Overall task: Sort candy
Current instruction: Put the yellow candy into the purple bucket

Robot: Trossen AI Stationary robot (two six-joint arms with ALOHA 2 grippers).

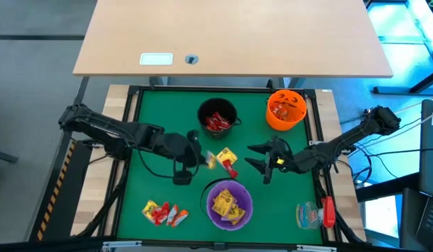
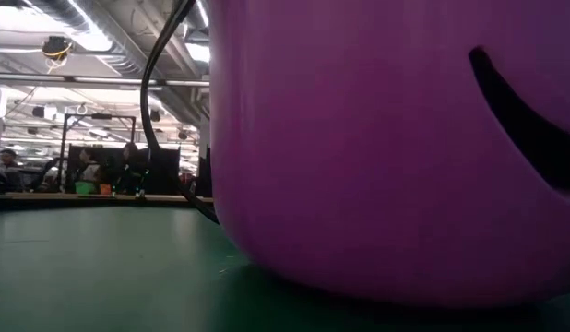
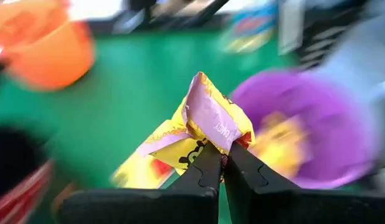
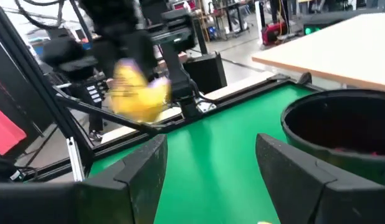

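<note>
My left gripper (image 1: 197, 155) is over the middle of the green mat, shut on a yellow-wrapped candy (image 3: 208, 121), lifted off the mat. A yellow and a red candy (image 1: 228, 161) lie on the mat just to its right. More candy (image 1: 164, 212) lies in a small heap near the front left. The purple bowl (image 1: 229, 203) holds yellow candy, the black bowl (image 1: 218, 117) red candy, the orange bowl (image 1: 286, 108) red candy. My right gripper (image 1: 262, 159) hovers open right of the centre, with nothing between its fingers. My left gripper pinches the yellow candy by its wrapper's lower edge (image 3: 212, 144) between the two fingertips (image 3: 205, 163). The candy stands up beyond the fingertips, clear of the mat. From the right wrist view it shows as a yellow blur (image 4: 136, 93) at that gripper's end.
A clear plastic item with a red part (image 1: 316, 213) lies at the mat's front right corner. The purple bowl (image 2: 396, 138) fills the low view. A wooden tabletop (image 1: 230, 35) lies beyond the mat's far edge. Bare mat lies at the left (image 1: 153, 112).
</note>
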